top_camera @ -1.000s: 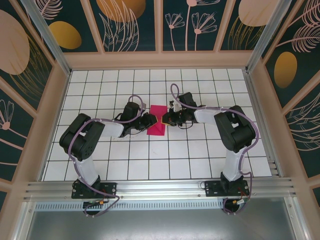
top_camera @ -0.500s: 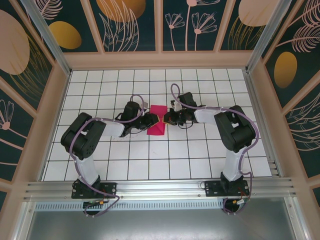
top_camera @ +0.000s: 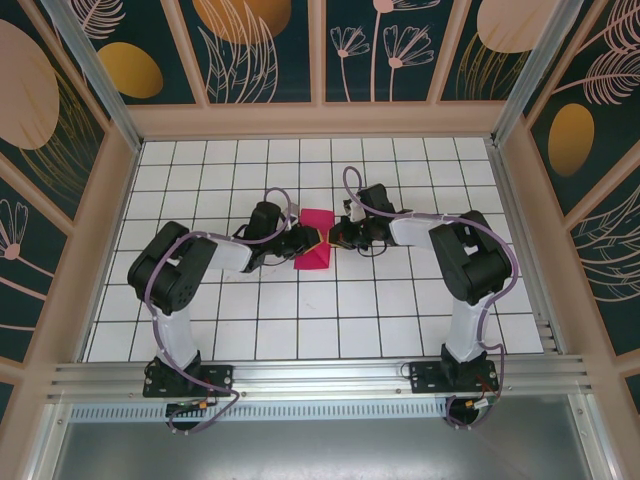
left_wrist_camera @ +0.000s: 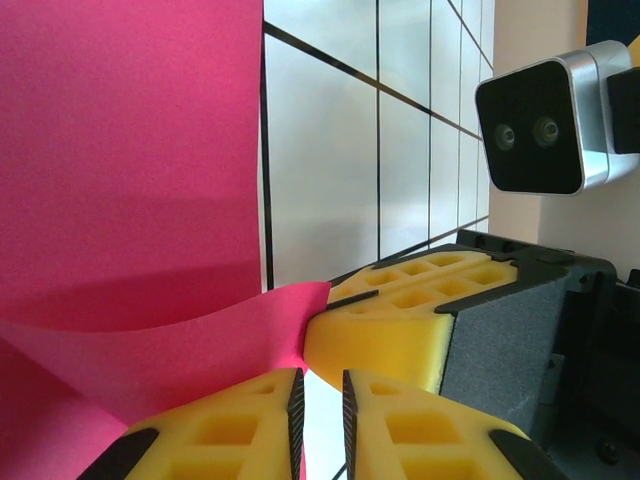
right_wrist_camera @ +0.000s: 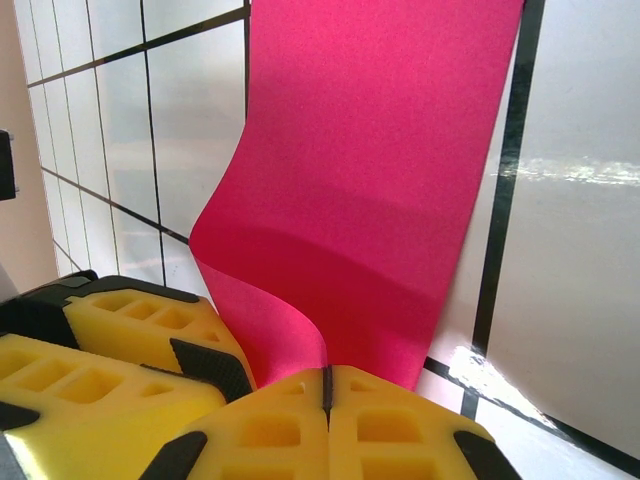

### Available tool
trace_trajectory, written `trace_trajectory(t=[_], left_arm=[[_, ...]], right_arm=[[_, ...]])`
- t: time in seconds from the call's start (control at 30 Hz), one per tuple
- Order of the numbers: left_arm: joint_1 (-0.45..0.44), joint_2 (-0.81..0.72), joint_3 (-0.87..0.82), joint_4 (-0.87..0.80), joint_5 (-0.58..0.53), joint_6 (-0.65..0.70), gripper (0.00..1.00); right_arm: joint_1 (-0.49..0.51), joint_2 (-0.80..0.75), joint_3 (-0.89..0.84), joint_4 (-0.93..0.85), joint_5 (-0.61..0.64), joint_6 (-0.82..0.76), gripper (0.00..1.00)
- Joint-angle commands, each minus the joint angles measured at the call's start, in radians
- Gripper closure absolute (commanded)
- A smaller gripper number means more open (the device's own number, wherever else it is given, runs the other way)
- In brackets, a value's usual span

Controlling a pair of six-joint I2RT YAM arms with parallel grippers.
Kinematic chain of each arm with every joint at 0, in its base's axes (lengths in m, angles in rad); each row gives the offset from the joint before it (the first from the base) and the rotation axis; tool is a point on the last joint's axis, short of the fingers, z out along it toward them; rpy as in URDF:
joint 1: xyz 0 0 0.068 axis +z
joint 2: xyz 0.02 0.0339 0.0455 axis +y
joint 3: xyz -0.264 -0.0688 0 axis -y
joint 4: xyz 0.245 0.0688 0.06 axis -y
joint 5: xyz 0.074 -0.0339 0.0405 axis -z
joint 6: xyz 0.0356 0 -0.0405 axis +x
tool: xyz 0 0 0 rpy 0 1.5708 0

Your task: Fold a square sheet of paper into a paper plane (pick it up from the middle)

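Note:
The square sheet of paper (top_camera: pixel 316 245), magenta-pink, lies on the white grid floor between my two grippers. My right gripper (top_camera: pixel 327 238) is at its right edge. In the right wrist view the paper (right_wrist_camera: pixel 370 150) curls up off the floor into the right gripper (right_wrist_camera: pixel 326 375), whose jaws are pressed together on that lifted edge. My left gripper (top_camera: pixel 302 243) sits at the left edge. In the left wrist view its jaws (left_wrist_camera: pixel 320 385) stand a narrow gap apart with floor showing between them. The paper (left_wrist_camera: pixel 130 150) bends up beside its left finger, and a raised corner touches the right gripper's finger (left_wrist_camera: pixel 390 340).
The two grippers are tip to tip over the paper, and the left gripper's yellow fingers (right_wrist_camera: pixel 120 340) crowd the right wrist view. The right wrist camera (left_wrist_camera: pixel 540 125) hangs close by. Wooden walls (top_camera: pixel 120 200) enclose the floor on three sides.
The left arm's elbow has drifted slightly to the right. Both grippers and the paper stay at about the same spot.

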Motion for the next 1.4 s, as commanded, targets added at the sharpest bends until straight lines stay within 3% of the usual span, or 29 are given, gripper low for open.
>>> trace_trajectory(t=[0.0, 1.37], left_arm=[[-0.001, 0.027, 0.025, 0.026, 0.02, -0.009, 0.79], [-0.002, 0.058, 0.023, 0.025, 0.022, -0.009, 0.81]], right_arm=[[-0.007, 0.028, 0.006, -0.027, 0.02, -0.023, 0.97], [-0.012, 0.074, 0.029, -0.018, 0.026, -0.04, 0.97]])
